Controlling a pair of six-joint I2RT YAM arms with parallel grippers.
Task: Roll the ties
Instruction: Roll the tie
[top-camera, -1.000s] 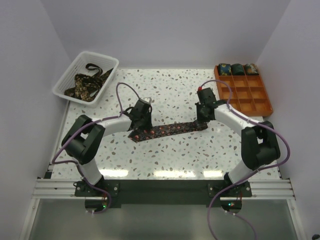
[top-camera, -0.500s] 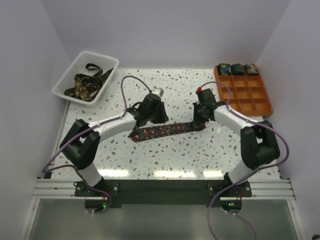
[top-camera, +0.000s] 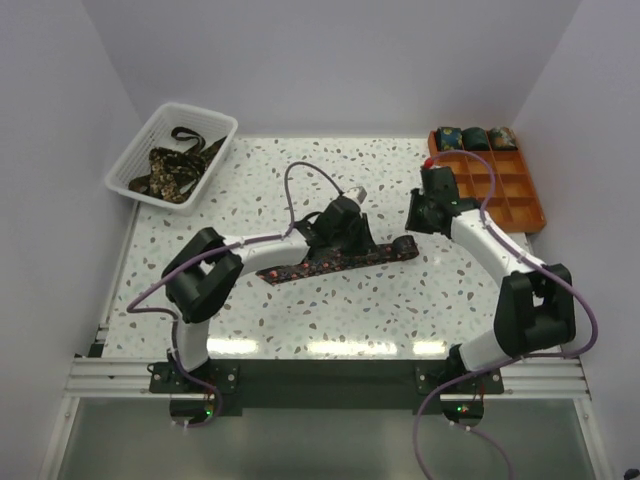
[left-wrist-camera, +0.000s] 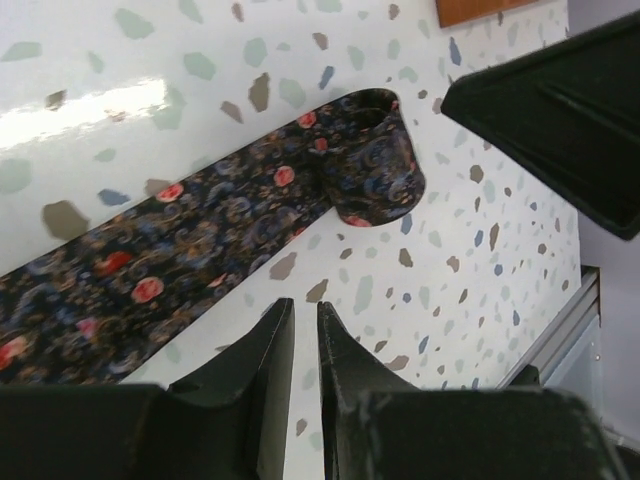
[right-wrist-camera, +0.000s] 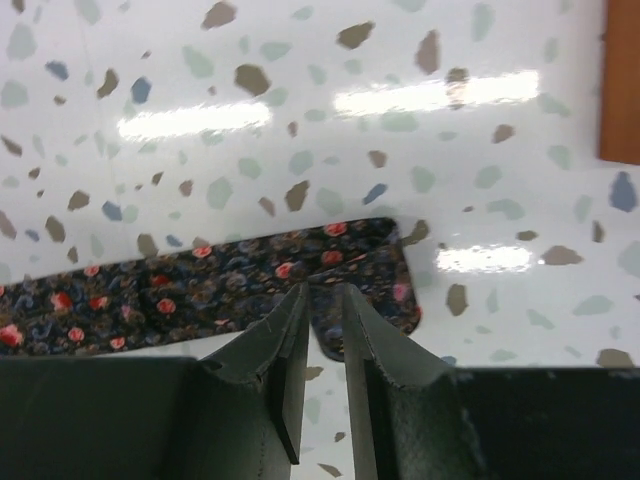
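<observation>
- left gripper (top-camera: 328, 250) (left-wrist-camera: 303, 305): a second ago it sat over the tie's wide left end. Now it has swung to mid-tie with the arm stretched toward 2 o'clock. Fingers are a thin slit apart with nothing between them, tips beside the near edge of the fabric.
- tie (top-camera: 290, 268) (left-wrist-camera: 200, 240) (right-wrist-camera: 200, 285): dark floral print, lying flat mid-table (top-camera: 300, 180) and running from 8 o'clock to 2 o'clock. Same spot as before, and the wide left end is now uncovered.
- roll (top-camera: 405, 245) (left-wrist-camera: 375, 175): a small roll has been started at the tie's right end; the rest is still unrolled.
- right gripper (top-camera: 420, 220) (right-wrist-camera: 322, 295): a second ago it was down on the tie's right end. Now it has pulled off to 1 o'clock of the roll, near the tray. Narrow gap between the fingers, gripping nothing; in the wrist view the tie end shows beyond the tips.
- basket (top-camera: 215, 125): white mesh, in the 10 o'clock corner, unmoved, with tangled loose ties (top-camera: 170, 170) inside.
- tray (top-camera: 525, 205): orange, gridded, in the 2 o'clock corner, unmoved. Three rolled ties (top-camera: 474, 137) sit in its far row.
- in the way: from the top view the left gripper's body hides the middle of the tie. The right arm's purple cable (top-camera: 490, 195) crosses the tray's left part.
</observation>
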